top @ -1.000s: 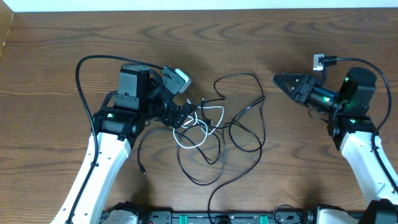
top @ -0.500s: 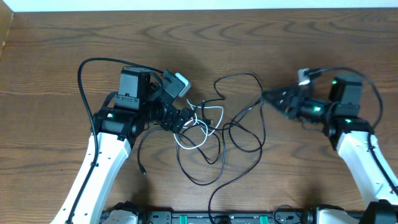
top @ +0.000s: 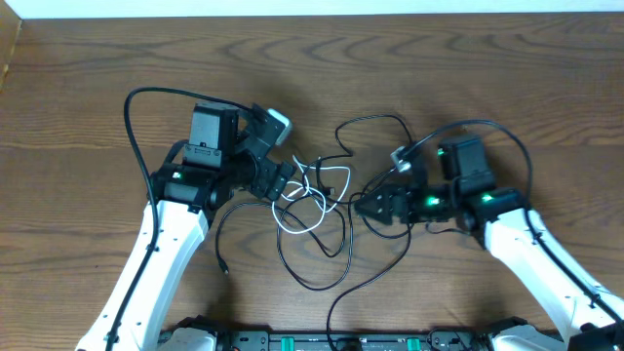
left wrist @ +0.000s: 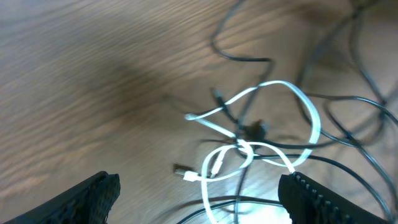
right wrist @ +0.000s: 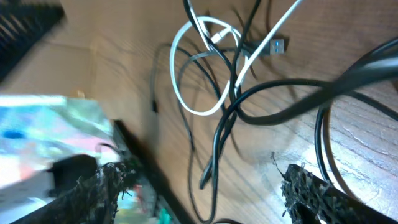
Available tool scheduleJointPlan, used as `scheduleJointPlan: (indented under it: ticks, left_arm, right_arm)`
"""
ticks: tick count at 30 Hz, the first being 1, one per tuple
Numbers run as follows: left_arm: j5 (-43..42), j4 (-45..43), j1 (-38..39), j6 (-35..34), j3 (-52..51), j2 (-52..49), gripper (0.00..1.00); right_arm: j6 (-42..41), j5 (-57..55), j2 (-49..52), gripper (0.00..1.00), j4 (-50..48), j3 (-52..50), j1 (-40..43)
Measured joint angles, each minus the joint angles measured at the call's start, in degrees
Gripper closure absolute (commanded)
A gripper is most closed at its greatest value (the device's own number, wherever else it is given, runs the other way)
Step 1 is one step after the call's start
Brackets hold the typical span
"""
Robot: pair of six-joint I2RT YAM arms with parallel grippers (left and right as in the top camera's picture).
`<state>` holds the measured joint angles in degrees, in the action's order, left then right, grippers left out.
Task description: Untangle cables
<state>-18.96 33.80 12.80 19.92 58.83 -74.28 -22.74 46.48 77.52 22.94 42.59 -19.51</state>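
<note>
The cables lie tangled mid-table: a white cable looped through several thin black cables. My left gripper is open at the tangle's left edge. Its wrist view shows the white cable and a small plug ahead of the left gripper, nothing between the fingers. My right gripper is open at the tangle's right side, well above the black loops. Seen from the right wrist, a black cable and the white loop lie ahead of the right gripper; a black strand runs beyond the fingers, ungripped.
The thick black arm cable arcs over the left arm, and another over the right arm. The table's far edge runs along the top. A rail with green parts borders the near edge.
My right arm swung from the far right in to the tangle's right side, and its jaws opened. The left arm barely shifted. The cables lie as before.
</note>
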Motion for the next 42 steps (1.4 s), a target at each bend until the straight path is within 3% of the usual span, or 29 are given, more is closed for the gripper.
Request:
scheduleJointPlan:
  ticks: [10,20,27,40,42]
  left_arm:
    - [10.4,-1.5,0.0,-10.8,0.0,-2.6,0.13]
    - [13.2,-1.0,0.0,-13.4,0.0,-3.7,0.13]
    - [13.3,-0.4,0.0,-13.8,0.0,-3.7,0.13]
    - [13.3,-0.2,0.0,-13.8,0.0,-3.7,0.13]
    - [13.3,-0.2,0.0,-13.8,0.0,-3.7,0.13]
  right_arm:
    - [-0.1,-14.1,0.0,0.37,0.4,-0.3,-9.1]
    - [-3.1,-18.1,3.2,0.56,-2.5,-0.7,-13.0]
    - [-6.1,-18.2,8.6,0.98,-7.5,-0.7,-15.3]
    - [-8.4,-17.4,10.2,0.99,-9.8,-0.8,-15.2]
    - [-8.4,-17.4,10.2,0.95,-9.8,-0.8,-15.2]
